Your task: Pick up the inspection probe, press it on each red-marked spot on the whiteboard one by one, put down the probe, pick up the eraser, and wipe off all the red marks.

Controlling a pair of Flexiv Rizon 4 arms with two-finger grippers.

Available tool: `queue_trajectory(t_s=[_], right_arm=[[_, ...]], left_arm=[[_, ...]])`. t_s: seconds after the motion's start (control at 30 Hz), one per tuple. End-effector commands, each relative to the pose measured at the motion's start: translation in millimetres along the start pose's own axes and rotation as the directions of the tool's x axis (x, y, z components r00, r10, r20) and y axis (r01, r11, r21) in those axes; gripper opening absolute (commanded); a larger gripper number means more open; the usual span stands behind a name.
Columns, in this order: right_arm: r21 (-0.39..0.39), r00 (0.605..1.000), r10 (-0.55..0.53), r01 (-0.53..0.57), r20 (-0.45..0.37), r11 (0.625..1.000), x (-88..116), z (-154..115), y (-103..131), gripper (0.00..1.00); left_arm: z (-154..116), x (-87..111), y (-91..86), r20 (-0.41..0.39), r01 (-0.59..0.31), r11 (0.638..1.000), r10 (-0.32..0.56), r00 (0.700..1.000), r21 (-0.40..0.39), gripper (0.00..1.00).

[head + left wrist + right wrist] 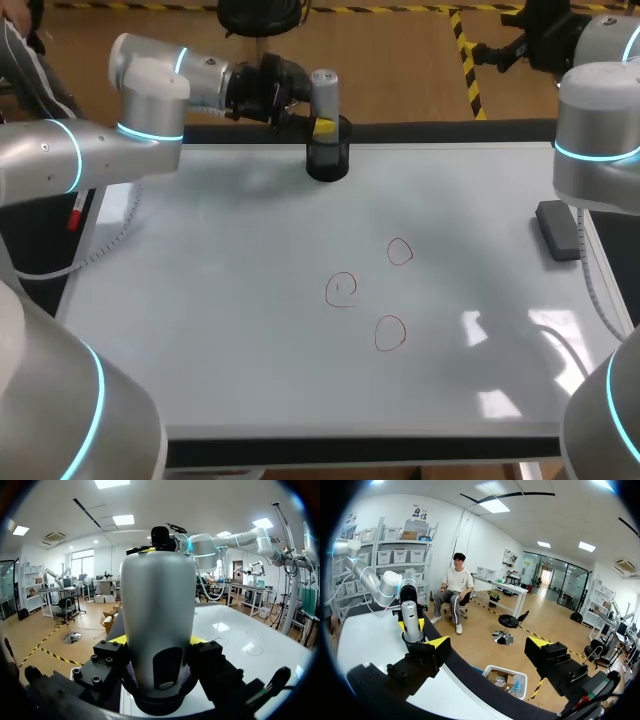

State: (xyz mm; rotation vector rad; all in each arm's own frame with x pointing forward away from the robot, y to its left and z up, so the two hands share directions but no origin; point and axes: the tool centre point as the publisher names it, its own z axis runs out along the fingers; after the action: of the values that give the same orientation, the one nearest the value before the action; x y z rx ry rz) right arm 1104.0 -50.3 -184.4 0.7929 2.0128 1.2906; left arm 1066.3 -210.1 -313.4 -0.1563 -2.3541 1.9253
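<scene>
The left arm [150, 85] comes in along the far edge of the whiteboard [250, 330]. The left jaws are closed around the one inspection probe [157, 605], a grey cylinder with a yellow-tipped finger touching it on each side. The probe stands upright, with its lower end in a single black cup holder [328, 165] directly under the jaws.

Three red marks lie on the board, well apart from the left jaws and out ahead of them: one loop [400, 251] nearest the holder, a second [341, 289] just beside it, and a third [390, 333] farthest off.

One dark eraser [557, 230] rests at the board's edge beside the right arm [598, 130], far from the probe.

The right jaws are spread wide with nothing between the fingers. They hang over the board's far edge, and the probe is visible ahead of them.
</scene>
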Motion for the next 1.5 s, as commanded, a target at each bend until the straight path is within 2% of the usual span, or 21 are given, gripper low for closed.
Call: queue_trajectory(t_s=[0.03,1.33,1.5], right_arm=[[0.000,1.000,0.000,0.000,0.000,1.000,-0.1,0.1,-0.1,1.00],[0.000,1.000,0.000,0.000,0.000,1.000,-0.1,0.1,-0.1,1.00],[0.000,1.000,0.000,0.000,0.000,1.000,-0.1,0.1,-0.1,1.00]], left_arm=[[-1.8,3.6,-4.6,0.003,-0.007,1.000,0.007,1.000,0.003,0.00],[-2.4,3.6,-5.4,0.000,-0.017,1.000,0.017,1.000,0.002,0.00],[3.2,4.9,-14.0,-0.012,-0.036,0.999,0.036,0.999,-0.003,0.00]])
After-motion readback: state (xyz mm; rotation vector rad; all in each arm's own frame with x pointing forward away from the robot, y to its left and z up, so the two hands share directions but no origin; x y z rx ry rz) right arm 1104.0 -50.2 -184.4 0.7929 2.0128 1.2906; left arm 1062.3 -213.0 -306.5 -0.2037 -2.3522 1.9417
